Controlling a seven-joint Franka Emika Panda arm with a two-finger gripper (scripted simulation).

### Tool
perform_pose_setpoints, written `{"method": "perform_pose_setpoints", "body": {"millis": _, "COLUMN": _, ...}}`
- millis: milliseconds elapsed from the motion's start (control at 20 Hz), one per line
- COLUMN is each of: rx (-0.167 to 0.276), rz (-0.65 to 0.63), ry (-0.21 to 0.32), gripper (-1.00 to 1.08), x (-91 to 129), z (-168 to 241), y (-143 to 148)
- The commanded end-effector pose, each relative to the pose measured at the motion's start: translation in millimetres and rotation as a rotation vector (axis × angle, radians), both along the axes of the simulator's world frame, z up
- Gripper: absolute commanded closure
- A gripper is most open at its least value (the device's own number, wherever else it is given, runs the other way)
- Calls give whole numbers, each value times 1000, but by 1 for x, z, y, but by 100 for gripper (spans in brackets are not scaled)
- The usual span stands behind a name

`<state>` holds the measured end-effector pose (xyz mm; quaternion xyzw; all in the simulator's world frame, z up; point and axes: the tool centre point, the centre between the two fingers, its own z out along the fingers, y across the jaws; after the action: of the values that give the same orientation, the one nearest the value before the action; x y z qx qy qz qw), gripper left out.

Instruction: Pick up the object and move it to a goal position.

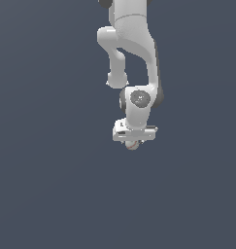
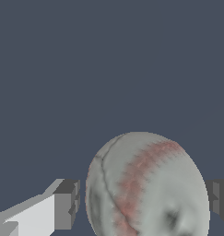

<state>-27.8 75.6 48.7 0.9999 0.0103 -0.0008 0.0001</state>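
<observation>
Gripper (image 2: pixel 141 203) fingers apart, straddling the ball (image 2: pixel 148 184), gap at 9 o'clock; uneven closing could roll it out.

Backdrop (image 1: pixel 46 194) is one flat slate blue-grey field, edge to edge, no seam btwn floor & wall that I can make out. Same plain tone fills the wrist view's backdrop. Light is soft & even, slightly paler toward the upper left of the exterior view. No shadows visible.
</observation>
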Motion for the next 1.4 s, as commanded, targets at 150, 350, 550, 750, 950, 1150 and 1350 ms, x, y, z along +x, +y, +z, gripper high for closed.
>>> {"method": "perform_pose_setpoints", "body": {"millis": 150, "rx": 0, "rz": 0, "ry": -1, "gripper": 108, "x": 1, "z": -1, "y": 0}}
{"method": "perform_pose_setpoints", "body": {"millis": 350, "rx": 0, "rz": 0, "ry": -1, "gripper": 108, "x": 1, "z": -1, "y": 0}}
{"method": "perform_pose_setpoints", "body": {"millis": 550, "rx": 0, "rz": 0, "ry": -2, "gripper": 108, "x": 1, "z": 0, "y": 0}}
{"method": "perform_pose_setpoints", "body": {"millis": 750, "rx": 0, "rz": 0, "ry": -2, "gripper": 108, "x": 2, "z": 0, "y": -9}}
{"method": "perform_pose_setpoints", "body": {"millis": 950, "rx": 0, "rz": 0, "ry": -2, "gripper": 108, "x": 5, "z": 1, "y": -31}}
{"method": "perform_pose_setpoints", "body": {"millis": 1150, "rx": 0, "rz": 0, "ry": -2, "gripper": 108, "x": 10, "z": 2, "y": -64}}
{"method": "perform_pose_setpoints", "body": {"millis": 1350, "rx": 0, "rz": 0, "ry": -2, "gripper": 108, "x": 15, "z": 2, "y": -96}}
